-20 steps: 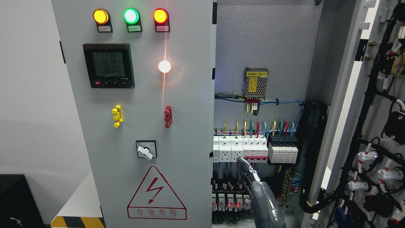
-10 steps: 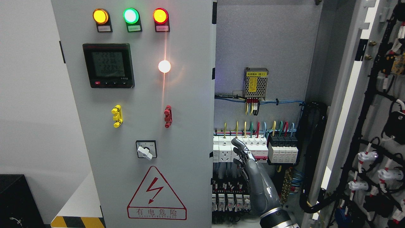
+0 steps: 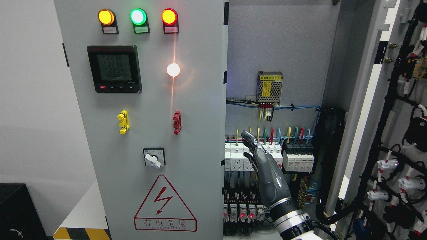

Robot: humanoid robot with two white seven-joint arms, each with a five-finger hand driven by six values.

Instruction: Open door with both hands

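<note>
The right robot hand (image 3: 263, 163), fingers extended and seemingly holding nothing, reaches inside the open cabinet (image 3: 277, 50) near the breakers (image 3: 267, 154).

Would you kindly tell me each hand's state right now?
Left hand: not in view.
Right hand: open, fingers extended, holding nothing.

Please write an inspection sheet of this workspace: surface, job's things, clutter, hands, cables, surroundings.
Surface: nothing seen.
Job's things: left door shut, three lamps lit; right door swung open.
Clutter: nothing seen.
Hands: right hand raised before the breakers, fingers relaxed, holding nothing; left not in view.
Cables: coloured wires above the breakers; black loom on the right door.
Surroundings: white wall, black box lower left.
</note>
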